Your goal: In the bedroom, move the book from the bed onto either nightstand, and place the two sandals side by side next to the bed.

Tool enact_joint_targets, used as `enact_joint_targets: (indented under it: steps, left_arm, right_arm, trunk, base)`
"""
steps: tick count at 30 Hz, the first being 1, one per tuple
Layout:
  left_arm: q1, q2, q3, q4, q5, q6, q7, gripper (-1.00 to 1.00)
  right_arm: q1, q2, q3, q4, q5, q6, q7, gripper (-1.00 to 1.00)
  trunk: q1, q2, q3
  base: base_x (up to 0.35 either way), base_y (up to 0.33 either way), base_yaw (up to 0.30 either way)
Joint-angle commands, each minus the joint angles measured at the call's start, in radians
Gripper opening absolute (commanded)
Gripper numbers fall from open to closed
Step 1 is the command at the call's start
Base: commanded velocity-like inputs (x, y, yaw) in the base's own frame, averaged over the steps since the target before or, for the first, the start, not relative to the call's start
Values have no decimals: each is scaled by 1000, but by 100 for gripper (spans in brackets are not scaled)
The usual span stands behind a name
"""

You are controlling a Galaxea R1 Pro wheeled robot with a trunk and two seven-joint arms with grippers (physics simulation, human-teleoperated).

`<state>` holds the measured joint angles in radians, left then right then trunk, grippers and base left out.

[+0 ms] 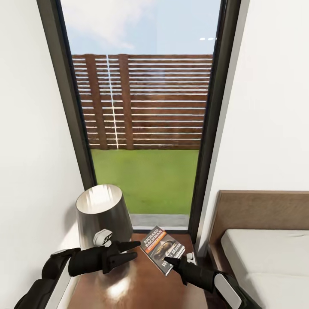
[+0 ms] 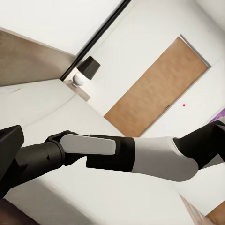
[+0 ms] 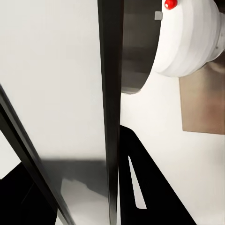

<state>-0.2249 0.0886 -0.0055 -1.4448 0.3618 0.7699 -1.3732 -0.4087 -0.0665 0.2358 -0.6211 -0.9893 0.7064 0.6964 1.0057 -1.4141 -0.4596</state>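
One lamp [image 1: 104, 210] beside book [image 1: 163, 249] | nightstand [image 1: 141, 283] | bed [image 1: 266, 257] right

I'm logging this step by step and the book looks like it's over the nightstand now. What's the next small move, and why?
Probably open the right gripper and lift away. The book lies tilted over the nightstand beside the lamp, its near edge at the gripper's fingertips, so releasing it would likely finish that part of the task.

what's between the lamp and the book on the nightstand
In the head view, the left gripper reaches between the lamp and the book over the bare nightstand top.
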Motion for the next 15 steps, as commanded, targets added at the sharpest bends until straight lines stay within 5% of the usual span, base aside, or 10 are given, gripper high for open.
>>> enact_joint_targets:
  steps: [1, 15]
  left_arm:
    - [-1, 0, -1, 0, 3, 11, -1, 100]
    - [-1, 0, -1, 0, 3, 10, -1, 100]
  right_arm:
    - [-1, -1, 3, 0, -8, 4, 1, -100]
    - [-1, -1, 2, 0, -8, 4, 1, -100]
  trunk:
    - [4, -8, -4]
    - [58, -106, -48]
  base:
    - [0, 0, 0]
    - [0, 0, 0]
